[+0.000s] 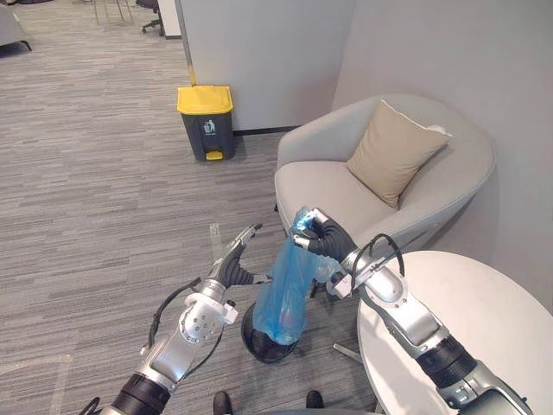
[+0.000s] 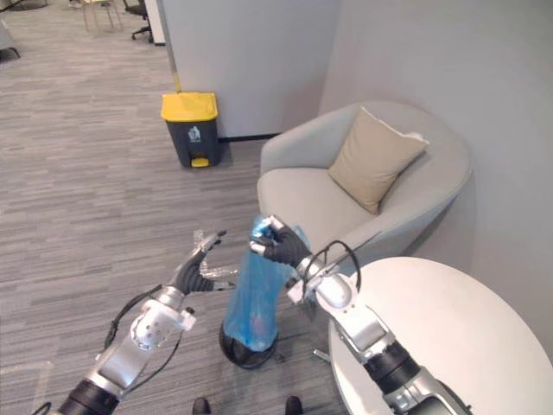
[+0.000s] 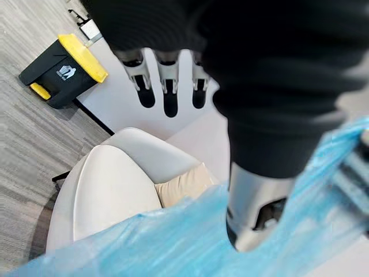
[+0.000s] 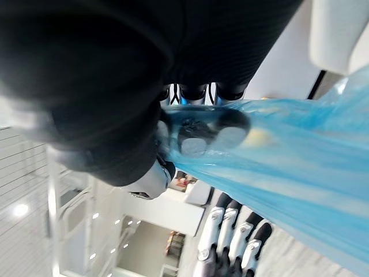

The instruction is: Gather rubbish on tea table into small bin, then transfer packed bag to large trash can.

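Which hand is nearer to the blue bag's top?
Right. The right hand is shut on the blue bag at its gathered top; the left hand is open, lower, beside the bag's middle.

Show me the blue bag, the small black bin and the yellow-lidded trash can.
blue bag (image 1: 281, 294), left eye view, middle of the hanging plastic.
small black bin (image 1: 259, 350), left eye view, its dark wall under the bag.
yellow-lidded trash can (image 1: 205, 98), left eye view, on the yellow lid.
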Controlling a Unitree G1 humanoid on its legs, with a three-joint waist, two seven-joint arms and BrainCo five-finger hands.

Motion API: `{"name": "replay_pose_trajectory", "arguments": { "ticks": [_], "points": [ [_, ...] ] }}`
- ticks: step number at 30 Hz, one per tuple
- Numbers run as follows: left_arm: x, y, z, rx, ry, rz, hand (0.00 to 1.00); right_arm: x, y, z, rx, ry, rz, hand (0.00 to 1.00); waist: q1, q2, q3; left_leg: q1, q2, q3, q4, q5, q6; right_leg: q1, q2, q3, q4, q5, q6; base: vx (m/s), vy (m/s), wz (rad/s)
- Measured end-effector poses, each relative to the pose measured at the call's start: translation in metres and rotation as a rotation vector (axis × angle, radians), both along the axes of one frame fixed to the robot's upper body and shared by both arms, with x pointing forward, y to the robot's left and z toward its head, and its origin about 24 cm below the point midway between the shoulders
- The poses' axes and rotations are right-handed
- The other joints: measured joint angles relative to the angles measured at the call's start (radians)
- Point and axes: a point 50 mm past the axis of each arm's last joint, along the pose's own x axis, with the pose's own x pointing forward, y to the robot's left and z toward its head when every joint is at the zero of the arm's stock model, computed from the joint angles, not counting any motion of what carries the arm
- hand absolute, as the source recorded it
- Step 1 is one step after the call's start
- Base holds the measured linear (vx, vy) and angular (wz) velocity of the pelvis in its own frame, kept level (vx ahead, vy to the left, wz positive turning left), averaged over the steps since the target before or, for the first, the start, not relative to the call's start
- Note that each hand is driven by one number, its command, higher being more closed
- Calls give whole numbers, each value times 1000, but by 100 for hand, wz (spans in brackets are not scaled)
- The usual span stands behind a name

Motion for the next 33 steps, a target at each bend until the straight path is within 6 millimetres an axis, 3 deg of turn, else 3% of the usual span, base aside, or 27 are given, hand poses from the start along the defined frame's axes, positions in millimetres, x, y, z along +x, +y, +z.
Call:
{"name": "replay_pose_trajectory", "arguments": {
  "ticks": [8,19,33],
  "points": [
    [-2,-5,-8,-48,60,-6,0,0,8,1,45,4,5,100,-1,-9,-6,-1,0,-5,0,0,0,2,0,-1,0,4,-6,3,-1,0],
    [-10,-31,-36,-95,179,-24,0,4,30,18,143,-39,23,100,-5,-20,-8,1,3,-6,0,3,-2,2,4,-1,2,6,-9,0,0,0],
    [5,-38,-38,53,76,61,0,3,40,22,327,67,108,100,-5,-42,-18,9,11,2,0,3,-3,2,11,5,2,8,-11,0,0,-2]
  ]
}}
